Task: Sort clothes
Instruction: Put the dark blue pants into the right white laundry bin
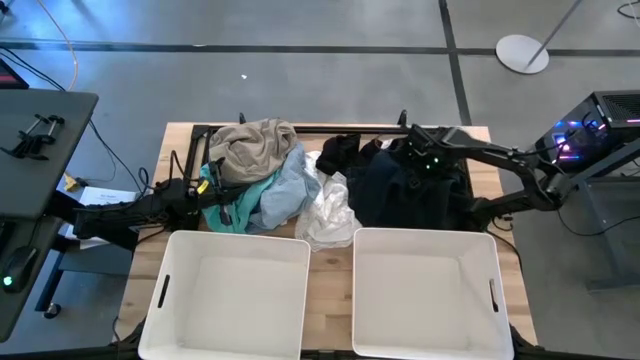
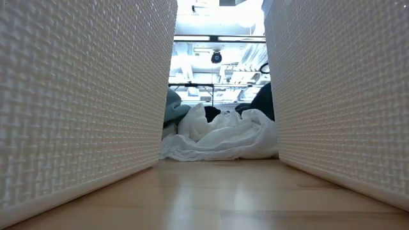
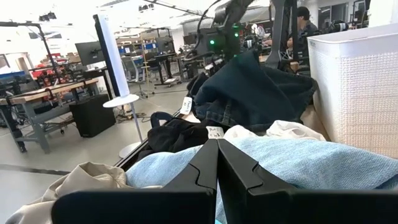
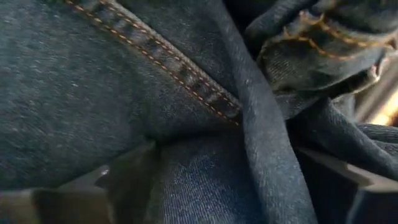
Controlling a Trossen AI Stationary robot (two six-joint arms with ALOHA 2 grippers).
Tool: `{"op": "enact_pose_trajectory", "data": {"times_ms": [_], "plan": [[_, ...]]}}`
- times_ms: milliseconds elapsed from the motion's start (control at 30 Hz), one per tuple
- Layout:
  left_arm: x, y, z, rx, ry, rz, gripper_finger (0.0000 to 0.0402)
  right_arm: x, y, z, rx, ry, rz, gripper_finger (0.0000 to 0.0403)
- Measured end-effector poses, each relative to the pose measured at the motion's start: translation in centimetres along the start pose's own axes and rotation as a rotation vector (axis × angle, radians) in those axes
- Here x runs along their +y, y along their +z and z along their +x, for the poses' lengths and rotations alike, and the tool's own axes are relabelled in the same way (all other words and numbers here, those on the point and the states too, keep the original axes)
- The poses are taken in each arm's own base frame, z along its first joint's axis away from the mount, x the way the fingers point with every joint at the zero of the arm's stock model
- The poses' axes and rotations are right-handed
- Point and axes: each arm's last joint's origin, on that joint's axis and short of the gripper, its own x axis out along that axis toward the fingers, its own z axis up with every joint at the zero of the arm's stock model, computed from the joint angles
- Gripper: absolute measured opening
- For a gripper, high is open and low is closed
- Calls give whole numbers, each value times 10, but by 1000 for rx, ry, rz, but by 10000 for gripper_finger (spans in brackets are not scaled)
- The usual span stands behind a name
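Seemingly right claw [image 4: 242, 168] sunk in dark denim garment [image 4: 124, 87]

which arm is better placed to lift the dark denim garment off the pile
Right. The right gripper is pressed into the dark denim garment, fabric between its fingers. The left gripper sits shut by the teal and pale blue garments, farther away.

even overhead light, soft shadows; ceiling glare in low view; right wrist close-up blurred.
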Motion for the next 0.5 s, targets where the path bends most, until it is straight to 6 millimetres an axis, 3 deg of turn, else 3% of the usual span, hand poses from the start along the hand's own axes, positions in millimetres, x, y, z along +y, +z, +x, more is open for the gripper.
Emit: {"op": "enact_pose_trajectory", "data": {"times_ms": [133,300,400,500], "plan": [[0,0,0,0,0,0,0,4,-4,12,-15,14,13,193],[0,0,0,0,0,0,0,8,-4,9,-21,31,13,46],[0,0,0,0,0,0,0,13,-2,-11,-53,68,14,41],[0,0,0,0,0,0,0,16,1,-55,-212,122,31,41]]}}
